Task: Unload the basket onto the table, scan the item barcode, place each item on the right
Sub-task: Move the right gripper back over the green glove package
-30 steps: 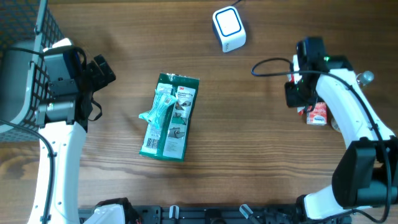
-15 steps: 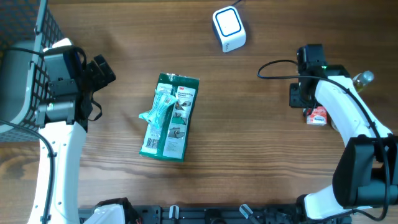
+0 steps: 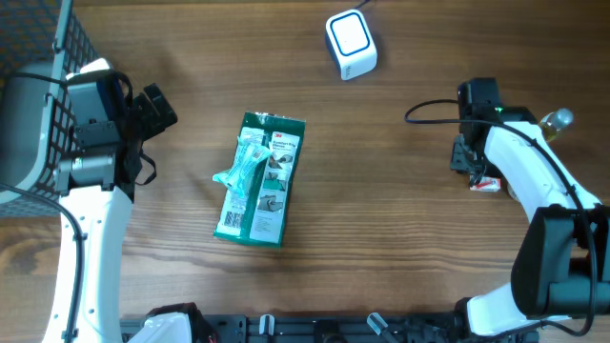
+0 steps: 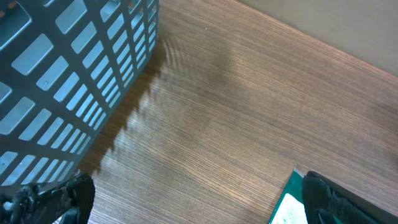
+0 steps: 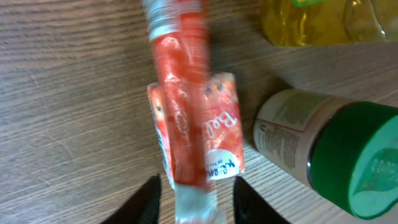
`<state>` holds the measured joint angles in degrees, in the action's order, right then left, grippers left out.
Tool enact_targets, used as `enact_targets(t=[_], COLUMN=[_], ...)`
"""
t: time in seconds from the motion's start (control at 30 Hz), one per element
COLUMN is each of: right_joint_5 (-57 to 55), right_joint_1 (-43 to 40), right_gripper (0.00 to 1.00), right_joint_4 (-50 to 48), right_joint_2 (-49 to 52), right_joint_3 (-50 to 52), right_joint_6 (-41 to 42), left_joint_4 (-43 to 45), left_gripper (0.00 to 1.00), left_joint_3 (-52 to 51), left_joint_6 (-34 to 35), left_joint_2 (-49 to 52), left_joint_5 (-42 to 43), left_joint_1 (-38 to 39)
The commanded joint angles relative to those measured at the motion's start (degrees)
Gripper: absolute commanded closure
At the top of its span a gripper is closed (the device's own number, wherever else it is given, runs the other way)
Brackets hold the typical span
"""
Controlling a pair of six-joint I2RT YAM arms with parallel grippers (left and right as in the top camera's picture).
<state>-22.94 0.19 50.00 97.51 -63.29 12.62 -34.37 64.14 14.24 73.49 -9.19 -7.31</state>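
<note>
My right gripper (image 5: 196,199) has slid nearer over the red packet (image 5: 193,124), jaws now parted; left gripper (image 4: 196,199) unmoved, released

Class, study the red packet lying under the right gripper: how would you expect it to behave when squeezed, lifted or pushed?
The red packet looks glossy and creased, so it is probably soft film that dents and may slip in a grip. It lies flat, so it should slide rather than roll. Pushed sideways, it would likely bump the green-lidded jar beside it.
</note>
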Motion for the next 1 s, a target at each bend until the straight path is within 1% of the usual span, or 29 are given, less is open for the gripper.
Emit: enact_targets(t=[0.0,0.07,0.13,0.17,0.3,0.37,0.43,0.47,0.63,0.7,0.83,0.97], right_joint_5=[5.25,8.35,13.22,15.87,37.11,52.72,55.78,55.84,55.60,52.85,40.26,20.44], right_joint_1=[-0.11,-0.11,-0.04,-0.02,0.28,2.19,4.48,7.10,17.29,22.29,32.59,42.93], right_gripper=[0.54,0.53,0.46,0.44,0.43,0.45,0.45,0.46,0.49,0.50,0.51,0.47], right_joint_4=[-0.85,-0.87,-1.38,-1.64,-4.02,-6.05,-7.63,-9.57,-17.77,-22.25,-29.73,-34.21], right_joint_2=[0.52,0.52,0.52,0.52,0.52,0.52,0.52,0.52,0.52,0.52,0.52,0.87], right_joint_3=[0.44,0.44,0.44,0.44,0.44,0.44,0.44,0.44,0.44,0.44,0.44,0.44], right_joint_6=[0.90,0.96,1.07,1.07,1.07,1.51,4.61,7.69,15.78,19.89,26.71,27.41], left_joint_4=[0.20,0.22,0.20,0.20,0.22,0.22,0.22,0.20,0.22,0.20,0.22,0.22], left_gripper=[0.00,0.00,0.00,0.00,0.00,0.00,0.00,0.00,0.00,0.00,0.00,0.00], left_joint_3=[0.44,0.44,0.44,0.44,0.44,0.44,0.44,0.44,0.44,0.42,0.44,0.44], left_joint_6=[-0.50,-0.50,-0.50,-0.50,-0.50,-0.50,-0.50,-0.50,-0.50,-0.50,-0.50,-0.50], left_joint_2=[0.02,0.02,0.02,0.02,0.02,0.02,0.02,0.02,0.02,0.02,0.02,0.02], left_joint_5=[-0.52,-0.52,-0.52,-0.52,-0.52,-0.52,-0.52,-0.52,-0.52,-0.52,-0.52,-0.52], left_joint_1=[-0.33,-0.33,-0.33,-0.33,-0.33,-0.33,-0.33,-0.33,-0.33,-0.33,-0.33,-0.33])
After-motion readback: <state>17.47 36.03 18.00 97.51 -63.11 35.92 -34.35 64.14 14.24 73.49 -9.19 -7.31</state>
